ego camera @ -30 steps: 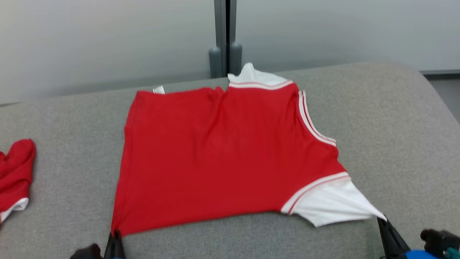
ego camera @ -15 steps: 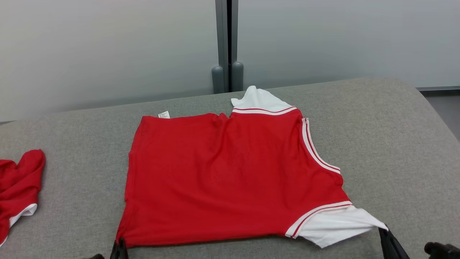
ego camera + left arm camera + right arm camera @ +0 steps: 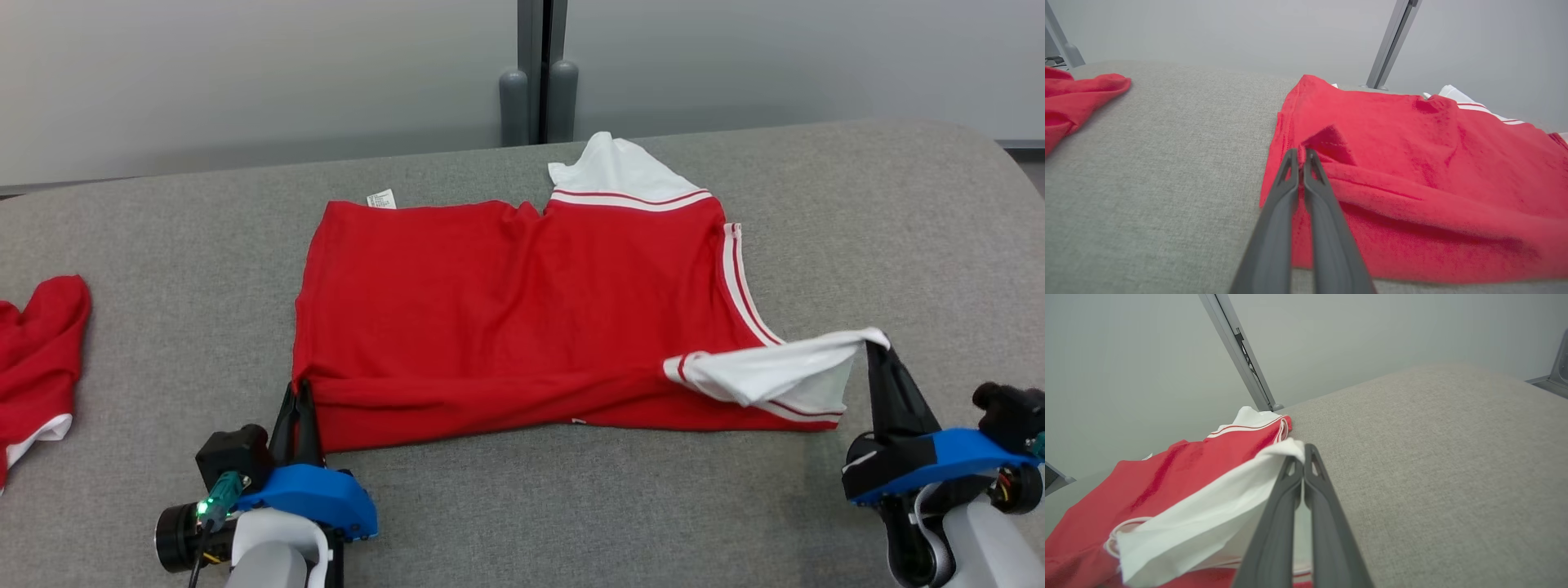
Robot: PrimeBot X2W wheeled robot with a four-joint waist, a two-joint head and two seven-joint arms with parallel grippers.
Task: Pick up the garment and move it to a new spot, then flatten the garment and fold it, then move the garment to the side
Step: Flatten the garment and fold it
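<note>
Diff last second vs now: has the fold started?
The left gripper on the near hem corner and right gripper on the white sleeve lifted the near edge of the red shirt away from the robot, starting a fold. Both stayed shut on it. Far edge and the second red garment unmoved; head camera shifted.

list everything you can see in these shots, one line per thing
garment: one, red with white sleeves and striped trim, spread at the middle of the surface
label: one, white, at the garment's far left corner
second cloth: one, red with a white edge, crumpled at the surface's left edge
padded surface: one, grey, under both cloths
posts: two, grey, upright behind the far edge
wall panels: two, pale grey, either side of the posts
left pincer: one, dark, shut on the garment's near left corner
right pincer: one, dark, shut on the near sleeve, lifting it
</note>
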